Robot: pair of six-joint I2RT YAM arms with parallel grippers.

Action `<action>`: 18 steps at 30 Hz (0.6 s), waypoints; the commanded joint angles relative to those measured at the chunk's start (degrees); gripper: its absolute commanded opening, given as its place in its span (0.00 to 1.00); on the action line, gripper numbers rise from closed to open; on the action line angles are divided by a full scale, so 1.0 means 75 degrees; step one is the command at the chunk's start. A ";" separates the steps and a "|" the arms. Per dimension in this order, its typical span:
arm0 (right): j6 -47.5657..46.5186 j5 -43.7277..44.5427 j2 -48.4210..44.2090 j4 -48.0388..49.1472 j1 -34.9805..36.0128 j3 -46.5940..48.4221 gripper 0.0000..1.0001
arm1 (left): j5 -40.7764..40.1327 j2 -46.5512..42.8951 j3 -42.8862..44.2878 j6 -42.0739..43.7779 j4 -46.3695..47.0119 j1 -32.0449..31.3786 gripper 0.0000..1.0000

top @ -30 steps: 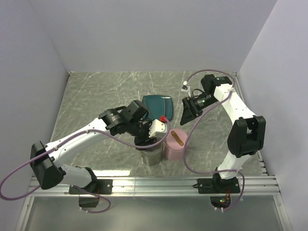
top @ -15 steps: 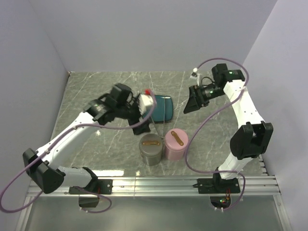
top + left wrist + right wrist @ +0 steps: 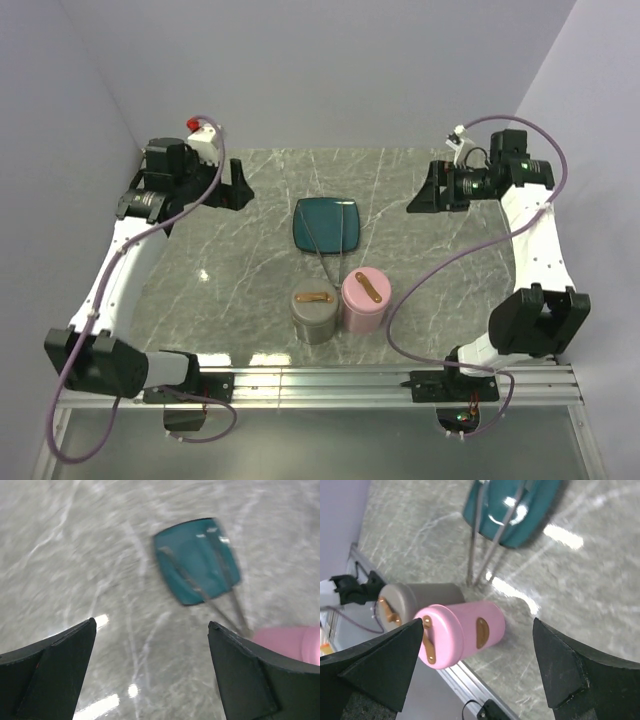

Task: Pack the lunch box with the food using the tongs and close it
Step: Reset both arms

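The lunch box stands near the front as two round tins with their lids on, a grey one point(image 3: 314, 314) point(image 3: 415, 597) and a pink one point(image 3: 365, 299) point(image 3: 465, 630) point(image 3: 287, 642), each with a brown handle. Behind them lies the teal plate point(image 3: 340, 215) point(image 3: 187, 547) point(image 3: 540, 500). The silver tongs point(image 3: 322, 258) point(image 3: 222, 605) point(image 3: 485, 545) rest across it, with the joined end on the table near the tins. No food shows. My left gripper point(image 3: 238, 187) point(image 3: 151, 624) hangs open at the far left, and my right gripper point(image 3: 424, 191) point(image 3: 478, 622) hangs open at the far right. Both are empty.
Grey walls close the marble table point(image 3: 220, 270) on the left, back and right. An aluminium rail point(image 3: 330, 378) with the arm bases runs along the near edge. Purple cables loop from both arms, one down beside the pink tin.
Both arms have drawn back from the tins and plate, the left to the far-left corner and the right to the far right. Both sets of jaws have opened wider.
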 commanded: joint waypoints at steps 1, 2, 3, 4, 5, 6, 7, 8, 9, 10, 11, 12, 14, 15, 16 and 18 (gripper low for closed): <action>0.0433 0.0669 -0.0478 0.0753 -0.0199 -0.0731 0.96 | -0.0263 0.0357 -0.0329 -0.0424 0.0004 0.0372 0.99; 0.0421 0.0857 -0.0548 0.0846 -0.0199 -0.1081 0.96 | -0.0439 0.0369 -0.0469 -0.0353 0.0062 0.0419 0.99; 0.0467 0.0987 -0.0700 0.1160 -0.0211 -0.1281 0.96 | -0.0614 0.0335 -0.0633 -0.0364 0.0341 0.0443 0.99; 0.0491 0.1093 -0.0759 0.1337 -0.0211 -0.1492 0.96 | -0.0825 0.0288 -0.1018 -0.0318 0.0494 0.0454 0.99; 0.0491 0.1291 -0.0830 0.1502 -0.0211 -0.1866 0.96 | -0.0943 0.0218 -0.1207 -0.0259 0.0647 0.0454 0.99; 0.0537 0.1386 -0.0877 0.1782 -0.0211 -0.2032 0.96 | -0.1072 0.0194 -0.1360 -0.0282 0.0880 0.0466 0.99; 0.0549 0.1468 -0.0866 0.1877 -0.0211 -0.2173 0.96 | -0.1131 0.0182 -0.1663 -0.0294 0.0941 0.0478 0.99; 0.0515 0.1550 -0.0854 0.1948 -0.0211 -0.2371 0.96 | -0.1167 0.0194 -0.1805 -0.0282 0.1011 0.0490 0.99; 0.0491 0.1609 -0.0819 0.2076 -0.0211 -0.2466 0.96 | -0.1202 0.0205 -0.1923 -0.0317 0.1128 0.0490 0.99; 0.0514 0.1656 -0.0819 0.2159 -0.0211 -0.2583 0.96 | -0.1237 0.0194 -0.2179 -0.0375 0.1222 0.0501 1.00; 0.0503 0.1691 -0.0807 0.2206 -0.0211 -0.2689 0.96 | -0.1284 0.0159 -0.2286 -0.0411 0.1304 0.0490 0.99; 0.0479 0.1703 -0.0784 0.2253 -0.0211 -0.2736 0.96 | -0.1354 0.0124 -0.2392 -0.0446 0.1397 0.0490 0.99; 0.0479 0.1691 -0.0749 0.2277 -0.0211 -0.2807 0.96 | -0.1576 0.0030 -0.2557 -0.0505 0.1609 0.0490 0.99; 0.0468 0.1656 -0.0714 0.2254 -0.0211 -0.2807 0.96 | -0.1600 0.0041 -0.2545 -0.0493 0.1609 0.0490 1.00; 0.0467 0.1645 -0.0690 0.2230 -0.0211 -0.2784 0.97 | -0.1624 0.0053 -0.2452 -0.0435 0.1493 0.0490 0.99; 0.0479 0.1633 -0.0678 0.2230 -0.0211 -0.2748 0.97 | -0.1636 0.0135 -0.2370 -0.0411 0.1410 0.0501 0.99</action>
